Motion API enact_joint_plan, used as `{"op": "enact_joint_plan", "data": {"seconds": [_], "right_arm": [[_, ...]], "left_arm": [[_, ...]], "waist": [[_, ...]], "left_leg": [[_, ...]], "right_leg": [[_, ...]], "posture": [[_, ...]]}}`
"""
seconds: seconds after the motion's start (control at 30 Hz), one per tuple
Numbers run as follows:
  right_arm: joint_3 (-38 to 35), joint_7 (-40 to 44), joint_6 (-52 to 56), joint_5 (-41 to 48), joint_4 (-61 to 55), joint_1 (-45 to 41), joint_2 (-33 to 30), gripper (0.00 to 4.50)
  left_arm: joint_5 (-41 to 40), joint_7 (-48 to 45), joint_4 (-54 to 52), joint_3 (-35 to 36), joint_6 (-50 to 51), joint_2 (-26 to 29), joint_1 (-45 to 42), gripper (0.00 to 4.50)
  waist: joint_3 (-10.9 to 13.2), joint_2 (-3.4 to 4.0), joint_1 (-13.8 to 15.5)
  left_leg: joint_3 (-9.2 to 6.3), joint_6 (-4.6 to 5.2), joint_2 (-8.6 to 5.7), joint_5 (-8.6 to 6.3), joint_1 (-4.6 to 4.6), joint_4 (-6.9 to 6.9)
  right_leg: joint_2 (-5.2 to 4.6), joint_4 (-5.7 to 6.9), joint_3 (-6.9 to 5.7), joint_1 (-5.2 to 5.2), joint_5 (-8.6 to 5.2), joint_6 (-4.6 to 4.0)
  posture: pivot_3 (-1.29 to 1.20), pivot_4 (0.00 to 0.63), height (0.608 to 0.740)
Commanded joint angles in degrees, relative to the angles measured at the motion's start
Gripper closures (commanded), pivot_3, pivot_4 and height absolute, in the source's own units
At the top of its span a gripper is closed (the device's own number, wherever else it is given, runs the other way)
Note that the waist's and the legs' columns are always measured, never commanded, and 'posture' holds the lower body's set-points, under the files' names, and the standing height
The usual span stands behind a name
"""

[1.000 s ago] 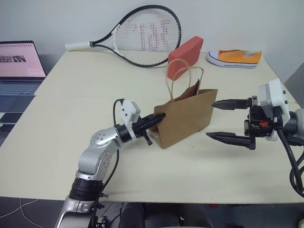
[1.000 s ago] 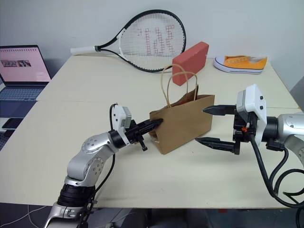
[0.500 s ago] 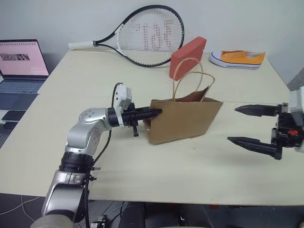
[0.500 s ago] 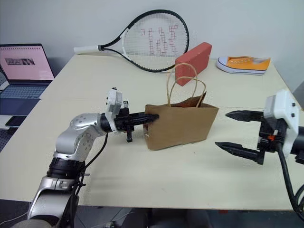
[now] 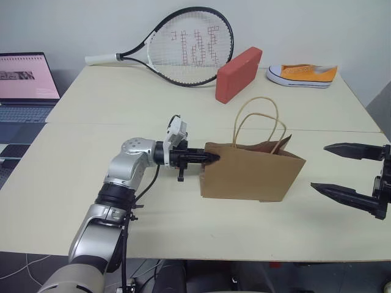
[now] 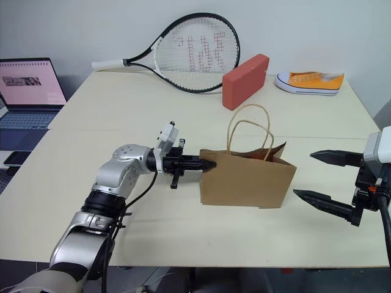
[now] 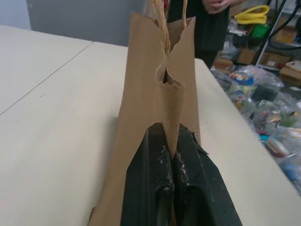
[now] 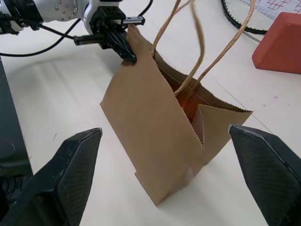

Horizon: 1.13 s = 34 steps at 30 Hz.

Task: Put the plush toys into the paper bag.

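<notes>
Left gripper (image 5: 208,158) was clamped on the near edge of the paper bag (image 5: 252,177), fingers pinching the paper; the bag had slid and swung toward the robot's right over the last second, now standing mid-table (image 5: 91,152), mouth up. Orange showed inside, probably a plush toy already in. Right gripper (image 5: 351,174) had drawn back, jaws wide and empty, well apart from the bag. Left forearm lay level, pointing right.

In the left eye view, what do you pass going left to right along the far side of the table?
Laptop → tennis racket → red block → sneaker.
</notes>
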Motion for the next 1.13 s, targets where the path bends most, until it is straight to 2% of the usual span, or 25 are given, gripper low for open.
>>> {"op": "enact_joint_plan", "data": {"seconds": [0.03, 0.1, 0.27, 0.5, 0.63, 0.77, 0.97, 1.13], "right_arm": [[-0.03, -0.26, -1.26, 0.61, -0.11, -0.61, -0.83, 0.00], [0.87, -0.28, -1.68, 0.56, 0.24, -0.94, -1.06, 0.00], [2.90, 0.23, -2.97, -0.37, 1.35, -1.72, -1.60, 0.00], [5.25, 2.42, -6.16, -3.52, 5.15, -2.79, -2.78, 0.00], [6.51, 5.79, -10.23, -7.86, 9.30, -3.00, -4.24, 0.00], [8.12, 12.69, -14.40, -11.88, 15.59, -3.11, -7.68, 0.00], [11.39, 19.23, -19.77, -17.15, 25.95, -5.32, -11.53, 0.00], [14.91, 21.30, -23.21, -19.60, 30.03, -7.69, -12.03, 0.00]], "left_arm": [[1.76, 0.69, 0.02, 0.26, -0.95, 0.76, -1.16, 4.07], [1.29, 0.18, -0.75, 1.01, -0.15, 1.43, -1.31, 3.66], [1.52, -0.35, -3.04, 1.72, -0.19, 4.10, -0.99, 2.12], [4.51, 1.70, -10.87, 2.86, -0.99, 12.69, 6.04, 0.07], [5.97, 7.56, -16.43, 7.03, -1.19, 17.28, 11.52, 0.07], [6.71, 13.79, -25.07, 13.24, 2.54, 23.21, 18.98, 0.07], [0.93, 16.35, -36.44, 22.44, 11.77, 28.96, 27.25, 0.07], [-1.64, 15.47, -36.86, 25.33, 14.21, 31.64, 29.33, 0.07]], "waist": [[0.00, 0.00, 0.00], [0.00, 0.00, -0.05], [0.00, 0.00, -0.14], [0.00, 0.01, -0.29], [0.00, 0.00, -0.19], [0.01, 0.01, -0.16], [0.02, 0.01, -0.16], [0.02, 0.02, -0.16]], "left_leg": [[0.00, 0.00, 0.00, 0.00, 0.00, 0.00], [-0.01, 0.00, 0.00, 0.00, 0.01, 0.00], [0.00, 0.00, 0.01, 0.00, 0.02, -0.01], [0.00, 0.00, 0.02, 0.00, 0.07, -0.09], [0.00, 0.00, 0.04, 0.00, 0.06, -0.11], [0.01, 0.00, 0.05, 0.00, 0.08, -0.11], [0.08, -0.01, 0.09, -0.01, 0.11, -0.13], [0.14, -0.01, 0.11, -0.01, 0.13, -0.12]], "right_leg": [[0.00, 0.01, 0.00, 0.00, 0.00, 0.01], [0.00, 0.02, 0.00, -0.01, 0.01, 0.03], [0.00, 0.03, 0.00, -0.01, 0.01, 0.02], [0.00, 0.03, 0.00, -0.03, 0.01, 0.03], [0.00, 0.03, 0.00, -0.04, -0.01, -0.01], [-0.01, 0.01, -0.01, -0.03, -0.03, -0.05], [-0.02, 0.02, -0.02, -0.06, -0.08, -0.12], [-0.02, 0.02, -0.04, -0.07, -0.17, -0.27]], "posture": [[0.00, 0.150, 0.740], [0.00, 0.150, 0.740], [0.00, 0.150, 0.740], [0.00, 0.150, 0.740], [0.00, 0.150, 0.740], [0.00, 0.150, 0.740], [0.00, 0.150, 0.740], [0.00, 0.150, 0.740]]}}
